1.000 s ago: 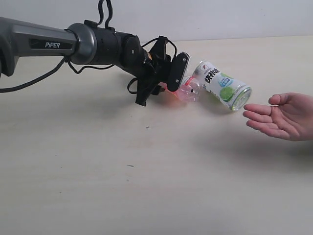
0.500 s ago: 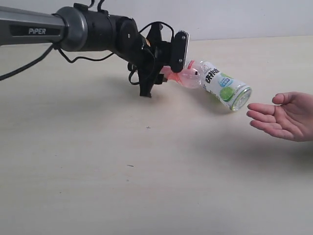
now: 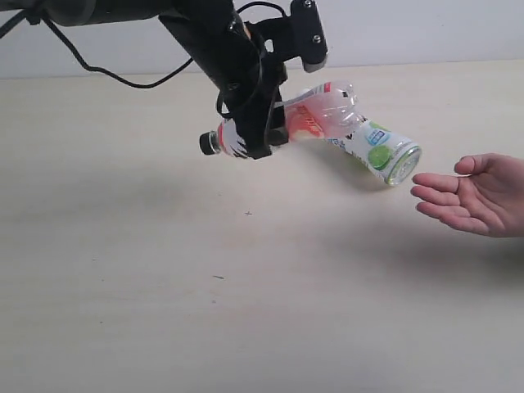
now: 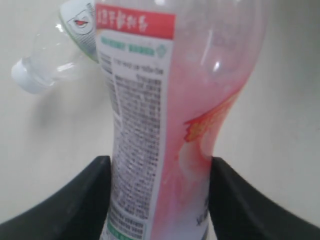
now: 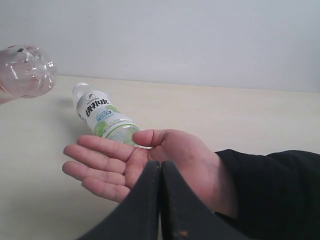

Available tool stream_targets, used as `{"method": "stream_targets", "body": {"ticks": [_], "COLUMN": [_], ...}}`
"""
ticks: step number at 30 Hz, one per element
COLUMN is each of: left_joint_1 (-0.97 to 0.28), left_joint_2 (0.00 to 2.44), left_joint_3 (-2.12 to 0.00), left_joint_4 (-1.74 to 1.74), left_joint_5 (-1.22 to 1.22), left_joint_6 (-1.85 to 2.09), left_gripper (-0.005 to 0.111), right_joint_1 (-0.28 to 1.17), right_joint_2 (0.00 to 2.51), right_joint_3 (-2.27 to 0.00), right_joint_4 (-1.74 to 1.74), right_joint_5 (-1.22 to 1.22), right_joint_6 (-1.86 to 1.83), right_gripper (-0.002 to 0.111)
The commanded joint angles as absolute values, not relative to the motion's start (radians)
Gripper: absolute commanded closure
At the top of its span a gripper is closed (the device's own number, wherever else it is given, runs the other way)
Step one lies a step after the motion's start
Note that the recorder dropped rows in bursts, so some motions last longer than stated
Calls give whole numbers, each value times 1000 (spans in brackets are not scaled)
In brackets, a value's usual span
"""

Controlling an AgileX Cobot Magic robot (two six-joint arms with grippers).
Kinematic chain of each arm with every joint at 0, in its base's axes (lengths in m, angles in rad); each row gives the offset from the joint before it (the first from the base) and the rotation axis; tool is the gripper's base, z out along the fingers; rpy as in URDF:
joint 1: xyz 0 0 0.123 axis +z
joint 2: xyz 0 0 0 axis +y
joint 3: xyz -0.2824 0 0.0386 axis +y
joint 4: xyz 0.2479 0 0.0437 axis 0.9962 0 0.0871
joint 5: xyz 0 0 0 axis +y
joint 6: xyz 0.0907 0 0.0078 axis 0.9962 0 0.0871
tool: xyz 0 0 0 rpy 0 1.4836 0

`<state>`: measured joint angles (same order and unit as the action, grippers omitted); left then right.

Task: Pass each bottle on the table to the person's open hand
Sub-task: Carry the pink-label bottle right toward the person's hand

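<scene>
One pink bottle (image 3: 319, 113), clamped at its waist in your left gripper (image 4: 159, 200), clear of the table (image 3: 164, 286); your right gripper (image 5: 160, 172) closed, empty.

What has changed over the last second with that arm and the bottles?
The left tool, keeping its grip on the pink bottle, raised it well above the table and swung it round, so its black cap now shows on the left. The green-lime bottle stayed lying on the table, and the person's open hand stayed waiting, palm up.
</scene>
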<state>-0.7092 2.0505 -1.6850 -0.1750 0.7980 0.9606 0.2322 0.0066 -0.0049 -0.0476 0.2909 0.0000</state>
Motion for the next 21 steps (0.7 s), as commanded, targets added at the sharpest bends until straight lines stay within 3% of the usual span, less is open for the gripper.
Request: {"method": "stream_targets", "body": {"ticks": [1, 10, 21], "left_joint_1": [-785, -920, -927], "left_joint_2": [1993, 1913, 1898], "left_joint_3": [-1690, -1690, -1690], "left_joint_4": [-194, -294, -871], "left_joint_5": [851, 847, 764], "left_joint_6": [776, 360, 329], "left_gripper": [107, 107, 107], "right_joint_1": [236, 236, 236], "right_joint_2": [0, 0, 0], "right_joint_3": [0, 0, 0], "right_joint_4": [-50, -50, -50], "right_joint_5": [283, 283, 283], "right_joint_6": [0, 0, 0], "right_gripper": [108, 108, 108]}}
